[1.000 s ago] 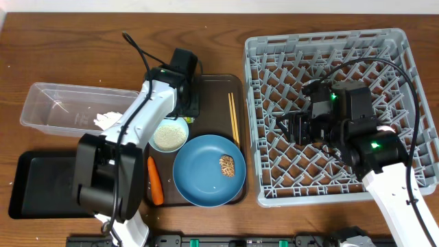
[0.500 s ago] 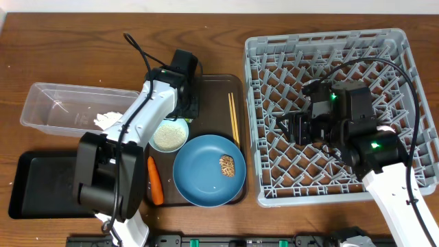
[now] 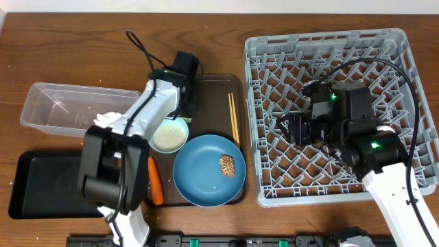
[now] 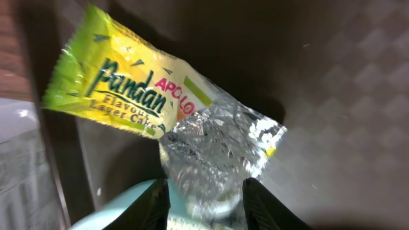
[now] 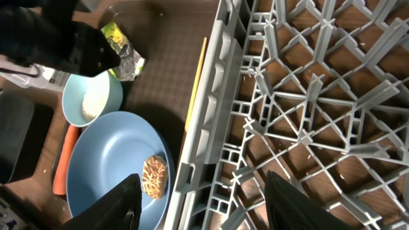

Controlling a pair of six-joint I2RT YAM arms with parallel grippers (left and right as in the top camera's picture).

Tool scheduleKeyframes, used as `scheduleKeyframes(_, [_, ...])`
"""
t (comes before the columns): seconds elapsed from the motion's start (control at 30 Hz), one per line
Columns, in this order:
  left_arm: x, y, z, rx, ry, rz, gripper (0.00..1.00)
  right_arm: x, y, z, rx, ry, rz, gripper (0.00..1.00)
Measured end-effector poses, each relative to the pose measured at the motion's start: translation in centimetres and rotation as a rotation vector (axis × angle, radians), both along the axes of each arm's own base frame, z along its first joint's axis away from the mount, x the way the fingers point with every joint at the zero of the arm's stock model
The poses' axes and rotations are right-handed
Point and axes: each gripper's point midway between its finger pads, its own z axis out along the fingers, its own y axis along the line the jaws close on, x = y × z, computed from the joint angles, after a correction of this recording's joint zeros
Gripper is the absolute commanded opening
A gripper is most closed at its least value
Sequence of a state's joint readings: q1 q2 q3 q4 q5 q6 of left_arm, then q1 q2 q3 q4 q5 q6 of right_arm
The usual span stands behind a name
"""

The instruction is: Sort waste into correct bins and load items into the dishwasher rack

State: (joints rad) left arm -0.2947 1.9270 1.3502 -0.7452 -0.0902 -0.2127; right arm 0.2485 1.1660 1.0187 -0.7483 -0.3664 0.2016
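Note:
The yellow-green wrapper [image 4: 153, 105] lies on the brown serving tray [image 3: 212, 86]; its crumpled foil end sits between the fingers of my open left gripper [image 4: 204, 207], just beyond the light-blue cup [image 3: 169, 135] holding white rice. The blue plate [image 3: 202, 182] carries the brown food lump [image 3: 227, 166]. The orange carrot [image 3: 156, 180] lies left of the plate, and the chopsticks [image 3: 233, 116] lie along the tray's right side. My right gripper [image 5: 204, 211] is open and empty above the left wall of the grey rack [image 3: 384, 62]. No white bowl or pink cup is in view.
The clear tub [image 3: 62, 103] at the left holds white tissue [image 3: 106, 120]. The black tray [image 3: 41, 185] lies in front of it. In the right wrist view the plate [image 5: 108, 153] and lump [image 5: 155, 176] lie just left of the rack wall [image 5: 211, 96].
My left arm has shifted slightly to the right, with its gripper still at the tray's top left. The right arm has not moved.

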Motion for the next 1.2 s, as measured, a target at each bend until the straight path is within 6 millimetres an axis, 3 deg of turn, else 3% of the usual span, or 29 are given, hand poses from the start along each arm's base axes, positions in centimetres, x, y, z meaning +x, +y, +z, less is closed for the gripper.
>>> scheduleKeyframes(0.13, [0.1, 0.1, -0.8, 0.008, 0.011, 0.003, 0.29, 0.0, 0.0, 0.0, 0.0, 0.0, 0.0, 0.57])
scheduleKeyframes(0.3, [0.2, 0.1, -0.7, 0.011, 0.002, 0.004, 0.06, 0.0, 0.0, 0.0, 0.0, 0.0, 0.0, 0.57])
scheduleKeyframes(0.6, [0.1, 0.2, 0.1, 0.021, 0.018, 0.001, 0.06, 0.0, 0.0, 0.0, -0.001, 0.0, 0.0, 0.57])
scheduleKeyframes(0.7, [1.0, 0.0, 1.8, 0.011, -0.016, 0.002, 0.06, 0.0, -0.1, 0.0, -0.004, -0.001, -0.004, 0.57])
scheduleKeyframes(0.83, [1.9, 0.0, 6.0, -0.012, -0.118, 0.008, 0.06, 0.1, -0.1, 0.0, -0.007, -0.002, -0.006, 0.57])
scheduleKeyframes(1.0, [1.5, 2.5, 10.6, -0.009, -0.201, 0.063, 0.06, 0.1, -0.2, -0.1, -0.012, -0.003, -0.01, 0.58])
scheduleKeyframes(1.03, [1.5, 3.1, 11.0, -0.013, -0.212, 0.079, 0.07, 0.1, -0.2, -0.1, -0.012, -0.003, -0.01, 0.58])
scheduleKeyframes(1.1, [1.6, 4.0, 11.3, -0.021, -0.219, 0.107, 0.34, 0.2, -0.2, 0.0, -0.012, -0.008, -0.011, 0.58])
scheduleKeyframes(1.2, [1.9, 4.7, 10.9, -0.034, -0.211, 0.135, 0.41, 0.4, -0.2, 0.1, -0.012, -0.015, -0.012, 0.58])
